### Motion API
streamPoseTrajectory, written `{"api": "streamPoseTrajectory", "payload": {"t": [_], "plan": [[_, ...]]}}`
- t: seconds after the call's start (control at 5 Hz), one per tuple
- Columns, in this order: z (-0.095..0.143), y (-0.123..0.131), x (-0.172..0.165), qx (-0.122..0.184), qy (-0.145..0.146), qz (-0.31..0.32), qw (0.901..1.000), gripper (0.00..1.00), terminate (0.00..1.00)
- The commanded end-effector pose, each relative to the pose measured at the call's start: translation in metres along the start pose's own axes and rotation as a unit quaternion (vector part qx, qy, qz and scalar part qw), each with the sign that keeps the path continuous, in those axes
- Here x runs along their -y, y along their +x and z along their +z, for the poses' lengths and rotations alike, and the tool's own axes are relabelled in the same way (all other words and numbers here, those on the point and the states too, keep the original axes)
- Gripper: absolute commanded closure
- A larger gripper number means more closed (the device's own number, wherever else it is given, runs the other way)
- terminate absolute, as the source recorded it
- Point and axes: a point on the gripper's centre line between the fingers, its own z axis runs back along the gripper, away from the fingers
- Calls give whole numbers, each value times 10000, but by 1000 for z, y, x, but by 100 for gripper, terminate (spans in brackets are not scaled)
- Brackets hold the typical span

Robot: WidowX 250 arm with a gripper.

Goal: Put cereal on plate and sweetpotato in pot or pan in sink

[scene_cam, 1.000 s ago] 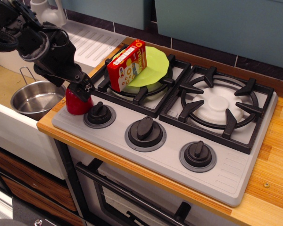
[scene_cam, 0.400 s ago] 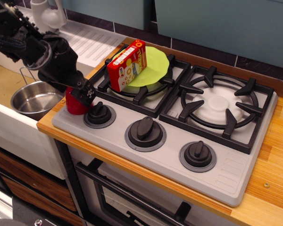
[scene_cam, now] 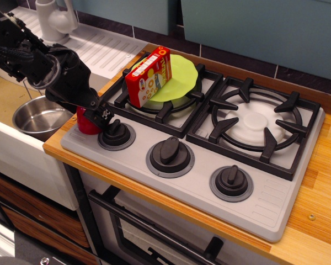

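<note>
The red cereal box (scene_cam: 149,76) stands on the lime-green plate (scene_cam: 181,77), which lies on the left back burner. The glossy red sweetpotato (scene_cam: 86,123) sits at the stove's front left corner, next to the left knob. My black gripper (scene_cam: 99,115) is down over the sweetpotato's top and covers its upper half. One fingertip (scene_cam: 105,115) shows at its right side, and the other is hidden, so I cannot tell whether the jaws are closed on it. The steel pot (scene_cam: 39,117) stands empty in the sink (scene_cam: 11,144), just left of the sweetpotato.
A grey tap (scene_cam: 52,19) and a ribbed white drainboard (scene_cam: 105,51) lie behind the sink. Three black knobs, among them the left knob (scene_cam: 116,132), line the stove front. The right burner grate (scene_cam: 256,124) is bare. A wooden counter edge (scene_cam: 317,221) runs at the right.
My gripper has sunk lower onto the sweetpotato, and the arm has dropped with it. The sweetpotato, cereal box, plate and pot have not moved.
</note>
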Motion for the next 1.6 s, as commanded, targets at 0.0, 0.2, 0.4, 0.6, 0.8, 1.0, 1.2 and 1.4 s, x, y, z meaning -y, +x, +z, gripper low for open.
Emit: {"api": "streamPoseTrajectory", "payload": {"t": [0.0,0.2,0.4,0.6,0.8,1.0,1.2,1.4], "plan": [[5,7,0,-55,-47,81,9999,100,0],[12,9,1,-159,-92,133,9997,100,0],[23,11,1,-253,-134,166,9995,100,0],[44,16,-3,-398,-225,144,9989,100,0],[62,23,-15,-364,-335,-26,9988,100,0],[64,27,-31,-209,-471,-213,9984,100,0],[63,31,-51,-126,-628,-405,9971,100,0],[51,28,-68,189,-891,-561,9943,100,0]]}}
